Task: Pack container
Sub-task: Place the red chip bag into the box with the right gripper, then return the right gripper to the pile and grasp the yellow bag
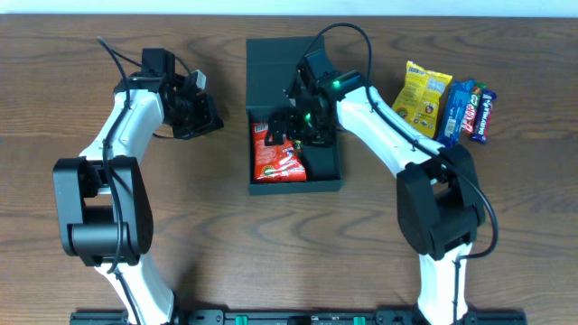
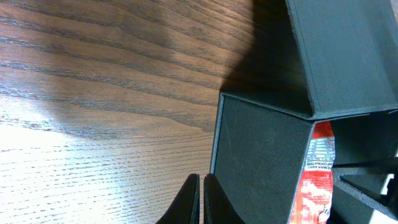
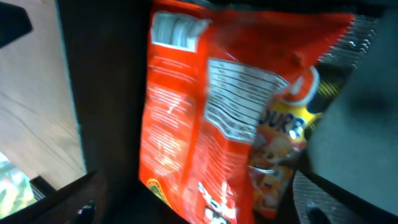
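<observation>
Dark teal-green and matte, the rigid square container (image 1: 321, 164) sits at the middle of the brown wood-grain table (image 1: 271, 262). Its hinged flap lid (image 1: 275, 72) of the same colour is thrown open on the far side. Inside, against the left wall, lies a glossy red snack packet (image 1: 275, 155) with white print; the right half of the box floor is bare.

The right gripper (image 1: 300, 126) hangs inside the container's far end, over the upper right corner of the red packet. Its wrist camera is filled by the packet (image 3: 205, 124), blurred and very close. Dark blurred shapes, the fingers, show at the lower left and lower right edges of that view. Whether the jaws pinch the packet or only stand apart beside it, I cannot tell.

The left gripper (image 1: 203, 113) is off to the left of the container, near it but not touching. In its wrist view the two dark fingers (image 2: 189, 202) are pressed almost together with nothing between them, pointing at the container's outer wall (image 2: 261, 162).

To the right of the container, well apart from it, lie a yellow snack bag (image 1: 422, 95), a blue candy bar (image 1: 456, 110), a red candy bar (image 1: 470, 116) and a dark blue candy bar (image 1: 484, 117), side by side.
</observation>
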Robot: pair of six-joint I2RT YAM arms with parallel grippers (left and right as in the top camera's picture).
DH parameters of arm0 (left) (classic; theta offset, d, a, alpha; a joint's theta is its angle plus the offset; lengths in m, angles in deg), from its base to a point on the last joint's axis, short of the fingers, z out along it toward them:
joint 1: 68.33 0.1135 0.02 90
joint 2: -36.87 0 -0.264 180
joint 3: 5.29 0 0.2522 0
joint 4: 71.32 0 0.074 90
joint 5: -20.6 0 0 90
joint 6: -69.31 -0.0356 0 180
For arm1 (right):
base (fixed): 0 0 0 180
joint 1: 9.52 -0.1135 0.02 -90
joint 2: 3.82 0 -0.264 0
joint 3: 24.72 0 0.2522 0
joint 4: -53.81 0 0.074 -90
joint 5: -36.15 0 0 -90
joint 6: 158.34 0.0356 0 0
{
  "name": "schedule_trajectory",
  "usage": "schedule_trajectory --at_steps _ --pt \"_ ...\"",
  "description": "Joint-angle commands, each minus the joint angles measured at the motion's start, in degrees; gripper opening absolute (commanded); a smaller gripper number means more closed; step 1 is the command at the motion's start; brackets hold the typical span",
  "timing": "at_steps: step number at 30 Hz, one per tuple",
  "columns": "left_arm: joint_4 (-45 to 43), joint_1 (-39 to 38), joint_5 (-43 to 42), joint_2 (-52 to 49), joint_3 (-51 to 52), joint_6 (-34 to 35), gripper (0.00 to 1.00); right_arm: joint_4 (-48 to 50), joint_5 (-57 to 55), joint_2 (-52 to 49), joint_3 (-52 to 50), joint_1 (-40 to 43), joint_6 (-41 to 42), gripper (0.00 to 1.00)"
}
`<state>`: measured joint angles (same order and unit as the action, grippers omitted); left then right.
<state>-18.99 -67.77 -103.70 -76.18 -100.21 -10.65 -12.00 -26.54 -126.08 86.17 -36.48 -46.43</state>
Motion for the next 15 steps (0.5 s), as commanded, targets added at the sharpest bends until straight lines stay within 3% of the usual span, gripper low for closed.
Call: schedule_trajectory --at_steps 1,4,5,6,7,8,11,12,13,14,15 --pt "0.15 0.22 0.22 -0.50 -1.40 -1.29 0.06 -2.51 -0.63 0.13 4.46 1.73 -2.34 0.85" --pt "0.15 0.22 0.24 -0.50 -1.40 -1.27 0.06 -8.63 -4.07 1.18 11.08 2.89 -6.54 0.84" --pt "0.15 0.22 0.24 -0.50 -1.40 -1.29 0.06 -9.73 -4.02 1.73 12.94 3.08 -8.48 0.78" --pt "0.13 0.22 0.35 -0.48 -1.40 -1.29 0.06 -10.62 -4.02 2.12 14.67 3.32 -10.54 0.53" --pt "0.13 0.22 0.39 -0.48 -1.40 -1.29 0.06 -11.37 -4.33 2.58 15.89 3.61 -11.80 0.22" --pt "0.17 0.22 0.39 -0.50 -1.40 -1.27 0.06 -12.33 -6.47 2.95 17.05 4.15 -11.80 0.01" --pt "0.20 0.17 0.37 -0.50 -1.40 -1.25 0.06 -14.62 -16.74 3.26 18.64 6.88 -10.21 0.01" --pt "0.17 0.17 0.37 -0.50 -1.40 -1.25 0.06 -15.15 -20.09 3.26 18.64 8.46 -8.55 0.15" --pt "0.17 0.17 0.37 -0.50 -1.40 -1.25 0.06 -15.52 -22.53 3.19 18.58 10.47 -7.48 0.41" --pt "0.17 0.17 0.37 -0.50 -1.40 -1.27 0.06 -15.47 -24.22 3.08 18.36 12.11 -7.08 0.56" --pt "0.17 0.17 0.39 -0.48 -1.40 -1.27 0.06 -15.19 -26.91 3.08 18.08 14.03 -6.49 0.60"
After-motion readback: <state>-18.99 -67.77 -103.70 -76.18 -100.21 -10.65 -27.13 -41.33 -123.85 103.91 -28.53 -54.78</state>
